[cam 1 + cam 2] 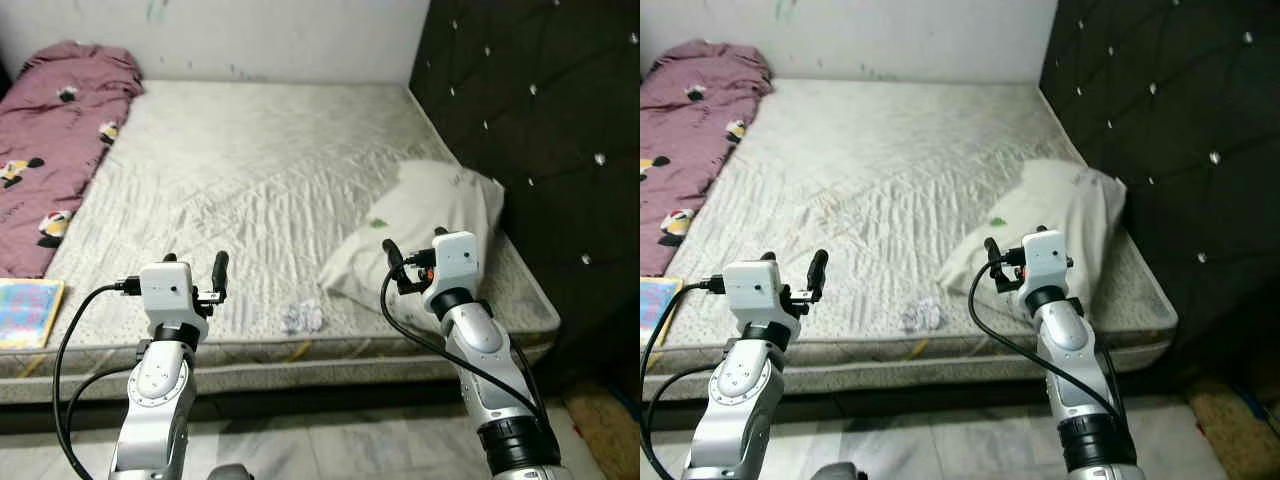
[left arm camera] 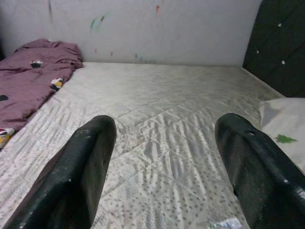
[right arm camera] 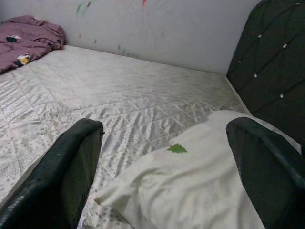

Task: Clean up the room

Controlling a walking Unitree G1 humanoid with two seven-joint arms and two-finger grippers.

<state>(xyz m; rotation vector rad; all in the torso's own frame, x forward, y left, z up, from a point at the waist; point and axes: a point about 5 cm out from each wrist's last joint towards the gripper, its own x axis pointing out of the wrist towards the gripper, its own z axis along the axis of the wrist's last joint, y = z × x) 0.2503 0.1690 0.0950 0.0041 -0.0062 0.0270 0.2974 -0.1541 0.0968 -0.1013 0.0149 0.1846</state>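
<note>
A bare quilted mattress (image 1: pixel 270 180) lay ahead, crumpled paper (image 1: pixel 303 317) near its front edge between the spread, empty left gripper (image 1: pixel 195 270) and right gripper (image 1: pixel 413 248); reaching carelessly might nudge the paper off the edge.

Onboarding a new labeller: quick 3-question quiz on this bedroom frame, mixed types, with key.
1. True or false: the left gripper holds the crumpled paper.
2. Which item lies nearest the right gripper? A) maroon blanket B) white pillow C) colourful book
3. Fill in: the crumpled paper sits near the mattress's ____ edge, between the two arms.

Key
1. False: both grippers are open and empty, raised over the near edge.
2. B
3. near (front)
</note>
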